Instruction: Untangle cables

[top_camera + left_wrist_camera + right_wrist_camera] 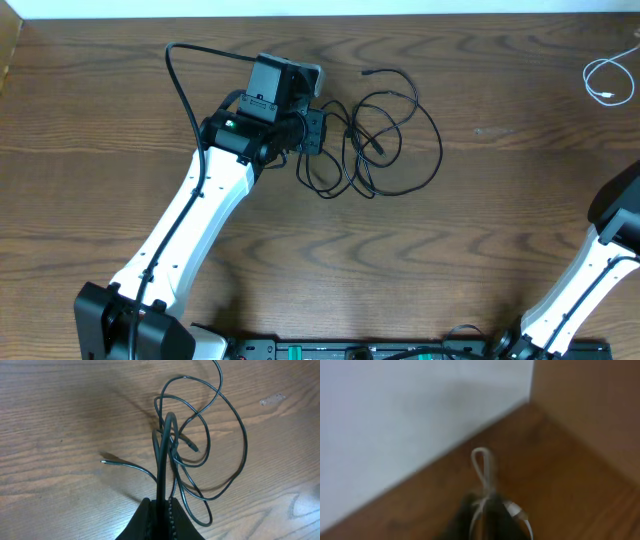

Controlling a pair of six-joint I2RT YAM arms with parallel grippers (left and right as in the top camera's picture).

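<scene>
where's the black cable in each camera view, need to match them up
overhead: black cable coiled just above centre, right of the left claw.
left wrist: black cable fills the middle, pinched in the claw at the bottom edge.
right wrist: not in it.
shared landmark: the wooden table, in all three.

The left arm (200, 215) stretches from the lower left corner diagonally toward the middle of the overhead view, and its left gripper (161, 505) points to the right. Its 2 fingers are pressed together on the black cable (165, 445). The right arm (600, 270) rises at the right edge. The right gripper (484, 510) is blurred, so its grip is unclear.
</scene>
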